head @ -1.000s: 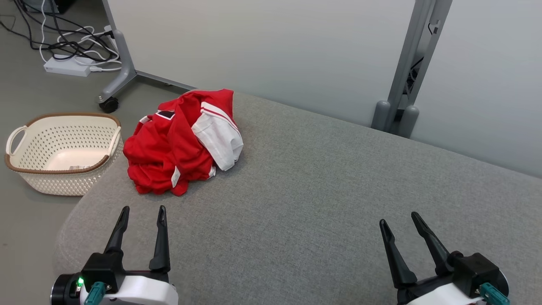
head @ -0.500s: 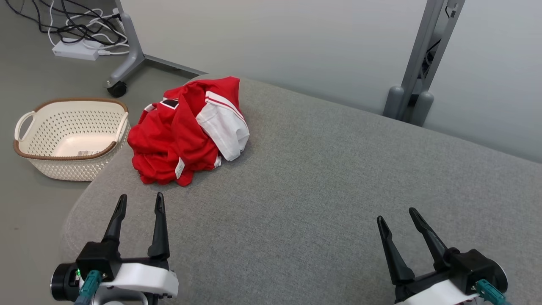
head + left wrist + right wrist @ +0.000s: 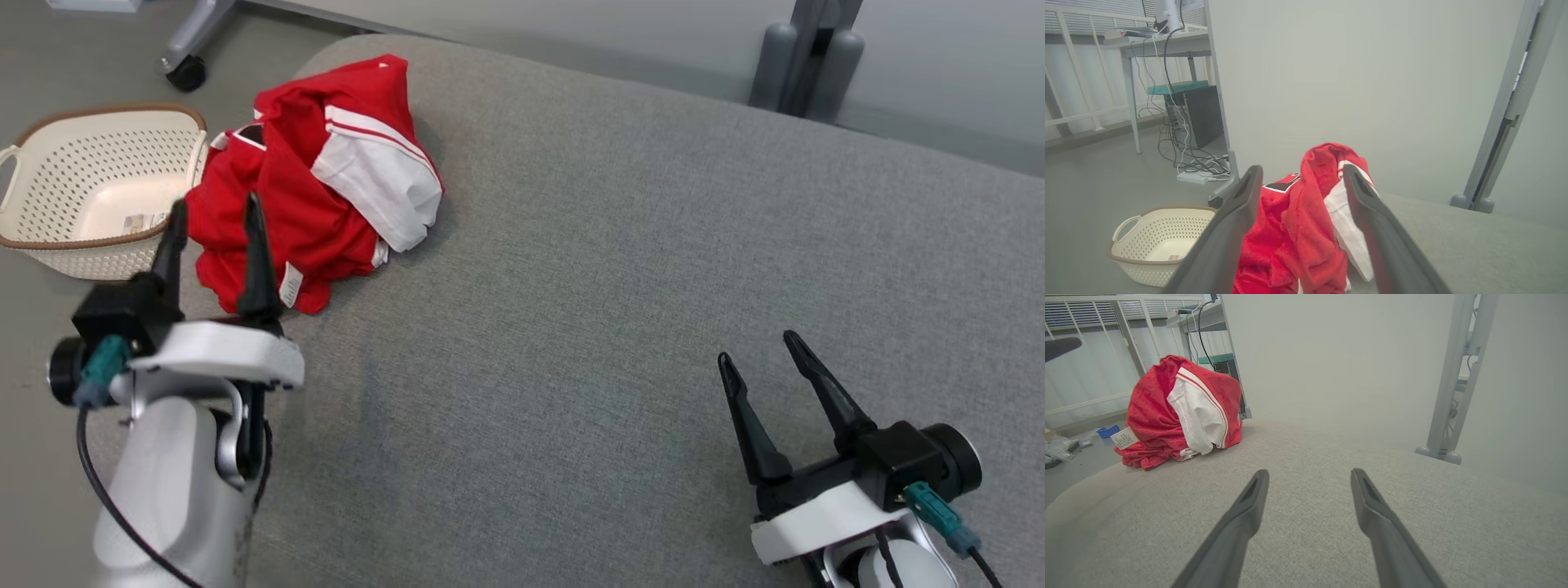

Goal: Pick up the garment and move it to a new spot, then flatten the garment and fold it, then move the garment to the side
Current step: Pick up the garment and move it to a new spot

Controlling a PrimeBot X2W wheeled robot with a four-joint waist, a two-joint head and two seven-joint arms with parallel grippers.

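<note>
Left wrist view: pick-up step. Left gripper [image 3: 1303, 168] wide, empty, crumpled red jersey [image 3: 1294, 232] just ahead of its fingers. Next: advance, pinch a fold. Right gripper [image 3: 756, 345] wide too, jersey far off left.

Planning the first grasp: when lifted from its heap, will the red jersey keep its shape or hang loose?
Probably floppy: the red jersey lies crumpled in soft folds, so it should unfold and dangle. Likely light, since the cloth looks thin. It may drag on the grey fabric surface.
</note>
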